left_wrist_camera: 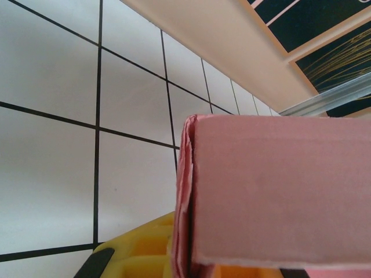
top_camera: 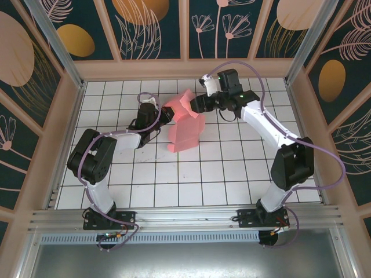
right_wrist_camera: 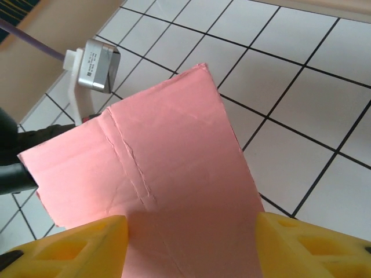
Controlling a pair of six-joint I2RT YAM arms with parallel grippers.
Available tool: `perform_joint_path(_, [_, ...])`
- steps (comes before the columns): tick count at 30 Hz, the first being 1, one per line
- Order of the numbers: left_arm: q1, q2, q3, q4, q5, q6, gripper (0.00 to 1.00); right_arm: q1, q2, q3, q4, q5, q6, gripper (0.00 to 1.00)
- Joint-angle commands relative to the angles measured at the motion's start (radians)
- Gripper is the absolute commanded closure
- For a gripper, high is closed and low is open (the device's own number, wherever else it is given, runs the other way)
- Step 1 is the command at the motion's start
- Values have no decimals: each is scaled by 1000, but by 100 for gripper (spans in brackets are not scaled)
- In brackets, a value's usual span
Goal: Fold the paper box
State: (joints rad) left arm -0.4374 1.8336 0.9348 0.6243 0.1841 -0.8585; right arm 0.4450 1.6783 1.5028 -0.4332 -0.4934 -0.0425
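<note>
The pink paper box (top_camera: 185,132) is partly folded in the middle of the back half of the tiled table, its far end lifted between both arms. My left gripper (top_camera: 167,116) is shut on the box's left side. In the left wrist view, stacked pink layers (left_wrist_camera: 184,220) are pinched between the yellow fingers (left_wrist_camera: 136,249), and a flat panel (left_wrist_camera: 278,191) stands to the right. My right gripper (top_camera: 197,105) comes in from the right. In the right wrist view its yellow fingertips (right_wrist_camera: 87,243) sit apart at a creased pink panel (right_wrist_camera: 168,156), not yet shut on it.
The white tiled table (top_camera: 232,174) is fenced by wooden walls (top_camera: 185,68) at the back and sides. The left arm's silver wrist camera (right_wrist_camera: 95,66) sits just beyond the box in the right wrist view. Open tiles lie in front of the box.
</note>
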Motion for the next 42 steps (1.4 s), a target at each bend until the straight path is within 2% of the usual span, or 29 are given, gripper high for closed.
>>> perform_joint_path(1, [5, 6, 33, 22, 25, -13, 100, -7, -52, -16, 50, -75, 18, 41])
perform_joint_path(10, [5, 5, 32, 20, 34, -13, 100, 17, 37, 59, -47, 27, -23, 46])
perform_joint_path(16, [5, 4, 32, 17, 39, -14, 100, 48, 83, 104, -96, 152, -48, 44])
perform_joint_path(22, [5, 4, 32, 8, 43, -16, 100, 96, 114, 148, -137, 419, -72, 44])
perform_joint_path(26, [5, 4, 62, 2, 49, -22, 100, 137, 137, 173, -154, 584, -74, 48])
perform_joint_path(36, [5, 4, 79, -16, 74, -40, 100, 207, 212, 229, -201, 824, -81, 57])
perform_joint_path(42, [5, 4, 90, -27, 82, -48, 100, 259, 276, 276, -240, 1021, -76, 64])
